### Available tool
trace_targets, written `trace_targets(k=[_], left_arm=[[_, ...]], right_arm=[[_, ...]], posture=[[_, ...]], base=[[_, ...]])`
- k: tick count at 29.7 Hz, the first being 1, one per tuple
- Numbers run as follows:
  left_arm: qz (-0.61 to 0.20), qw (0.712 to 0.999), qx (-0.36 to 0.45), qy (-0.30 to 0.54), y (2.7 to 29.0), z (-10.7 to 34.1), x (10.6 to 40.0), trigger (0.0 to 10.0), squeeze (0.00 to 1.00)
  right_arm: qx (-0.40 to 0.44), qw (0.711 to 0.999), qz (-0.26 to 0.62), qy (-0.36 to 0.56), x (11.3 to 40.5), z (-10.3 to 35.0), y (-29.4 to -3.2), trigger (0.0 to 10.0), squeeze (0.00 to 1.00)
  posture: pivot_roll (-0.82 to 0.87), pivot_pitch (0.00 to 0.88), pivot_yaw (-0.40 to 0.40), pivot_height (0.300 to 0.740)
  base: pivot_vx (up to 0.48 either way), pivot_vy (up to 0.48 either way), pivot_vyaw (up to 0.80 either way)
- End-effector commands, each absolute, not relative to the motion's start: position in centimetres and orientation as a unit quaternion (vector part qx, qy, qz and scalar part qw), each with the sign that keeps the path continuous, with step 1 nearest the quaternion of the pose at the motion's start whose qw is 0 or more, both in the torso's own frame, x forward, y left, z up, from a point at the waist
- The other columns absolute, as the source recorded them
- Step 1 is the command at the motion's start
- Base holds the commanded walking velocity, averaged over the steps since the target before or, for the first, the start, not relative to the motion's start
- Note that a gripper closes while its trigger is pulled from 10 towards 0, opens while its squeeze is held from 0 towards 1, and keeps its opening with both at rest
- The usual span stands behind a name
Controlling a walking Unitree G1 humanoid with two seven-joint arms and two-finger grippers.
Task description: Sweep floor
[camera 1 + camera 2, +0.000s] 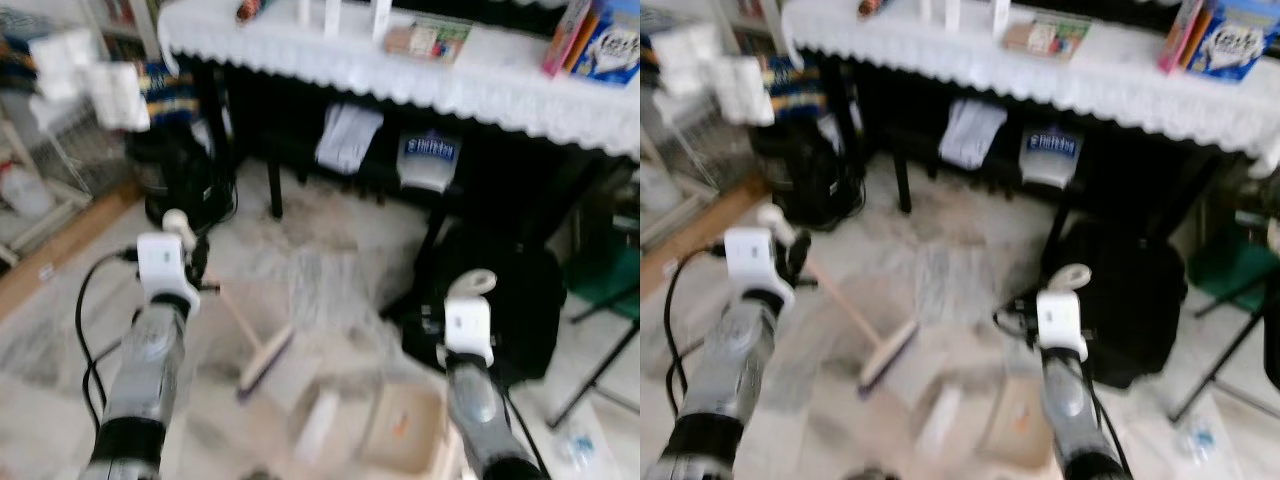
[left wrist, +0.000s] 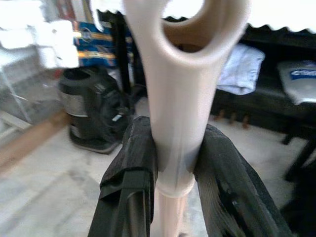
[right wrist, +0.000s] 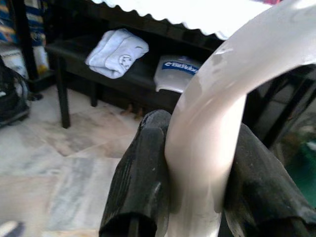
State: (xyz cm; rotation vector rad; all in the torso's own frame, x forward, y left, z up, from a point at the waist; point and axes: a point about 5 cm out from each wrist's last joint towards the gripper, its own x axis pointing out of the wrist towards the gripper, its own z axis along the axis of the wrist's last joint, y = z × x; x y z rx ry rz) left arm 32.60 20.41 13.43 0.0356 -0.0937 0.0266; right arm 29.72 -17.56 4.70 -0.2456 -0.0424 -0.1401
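Note:
In the blurred head views, my left gripper (image 1: pixel 196 264) is shut on the top of a cream broom handle (image 1: pixel 178 224). The shaft slants down to the right to the brush head (image 1: pixel 264 362), which is on the marble floor. In the left wrist view the black fingers (image 2: pixel 133 163) clamp the handle (image 2: pixel 180 94) just below its hanging hole. My right gripper (image 3: pixel 197 153) is shut on the curved cream handle (image 3: pixel 217 98) of a beige dustpan (image 1: pixel 405 428). The pan sits low in front of me, right of the brush.
A table with a white lace cloth (image 1: pixel 480 92) spans the back, with folded cloth on its lower shelf. A black bag (image 1: pixel 515 300) stands by my right arm and a black appliance (image 1: pixel 185 185) at the left. Thin chair legs (image 1: pixel 600 372) are at the right.

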Motion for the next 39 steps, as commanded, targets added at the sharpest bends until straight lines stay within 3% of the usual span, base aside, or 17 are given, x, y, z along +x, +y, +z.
trace_targets(k=[1, 23, 27, 39], left_arm=[[0.018, 0.998, 0.026, -0.06, 20.6, 13.9, 32.6, 10.0, 0.0], [0.045, 0.995, 0.092, 0.007, 22.4, 12.2, 32.3, 10.0, 0.0], [0.019, 0.994, 0.101, 0.045, 22.3, 11.4, 32.1, 10.0, 0.0], [-0.037, 0.994, 0.044, 0.095, 21.1, 10.4, 31.7, 10.0, 0.0]], right_arm=[[-0.121, 0.99, -0.072, -0.015, 29.4, 4.4, -17.9, 10.0, 0.0], [-0.096, 0.995, -0.03, 0.0, 28.6, 3.4, -16.5, 10.0, 0.0], [-0.096, 0.995, -0.021, 0.011, 28.2, 2.8, -16.3, 10.0, 0.0], [-0.1, 0.994, -0.02, 0.025, 27.5, 2.1, -16.4, 10.0, 0.0]], posture=[[0.04, 0.124, 0.021, 0.74], [0.05, 0.145, 0.024, 0.74], [0.06, 0.154, 0.028, 0.74], [0.06, 0.179, 0.03, 0.74]], base=[[0.0, 0.0, 0.0], [0.0, 0.0, 0.0], [0.0, 0.0, 0.0], [0.0, 0.0, 0.0]])
